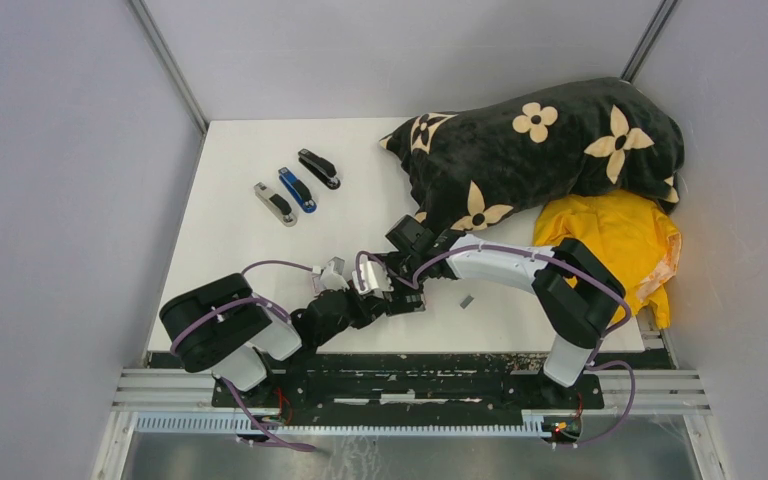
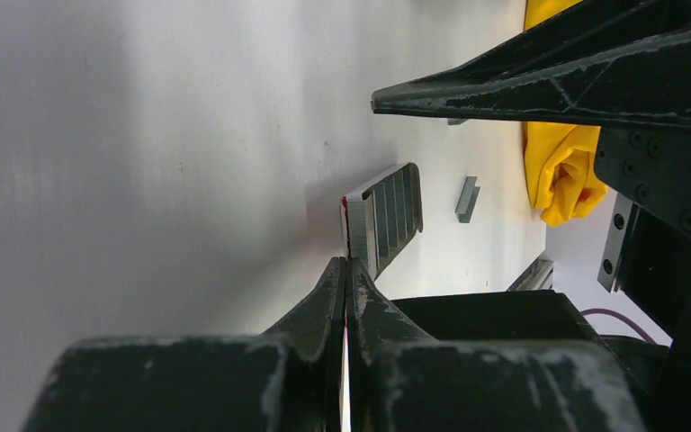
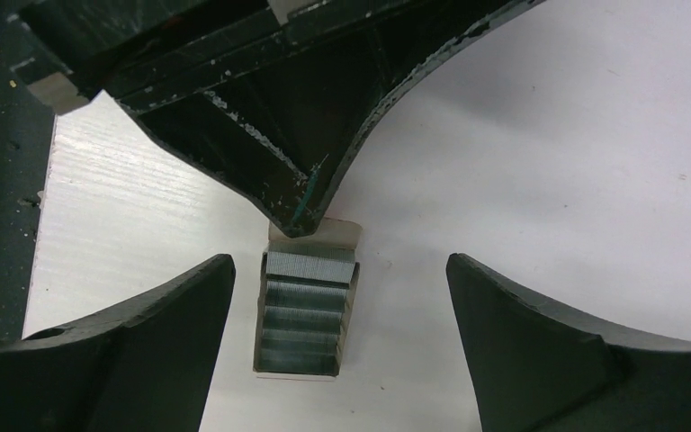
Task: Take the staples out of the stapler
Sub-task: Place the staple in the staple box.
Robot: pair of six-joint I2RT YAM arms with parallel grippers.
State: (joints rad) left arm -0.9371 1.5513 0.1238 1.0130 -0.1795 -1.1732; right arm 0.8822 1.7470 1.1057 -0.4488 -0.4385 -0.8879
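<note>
Near the tabletop's (image 1: 240,150) near edge, the left pincer (image 2: 346,264) clenches the flap of the small white cardboard box (image 3: 342,236) (likely steadying it). The right pincer (image 3: 340,270), released, straddles its grey metallic staple strips (image 3: 306,306).

Grey staples (image 3: 309,301) lie in rows in a small box (image 3: 342,236); one loose strip (image 1: 467,299) lies flat on the desk (image 1: 240,230), well apart from three staplers (image 1: 297,189).

nothing readable here tbh, no legible lettering on the staplers (image 1: 297,190) at upper left or the little staple box (image 3: 342,236).
</note>
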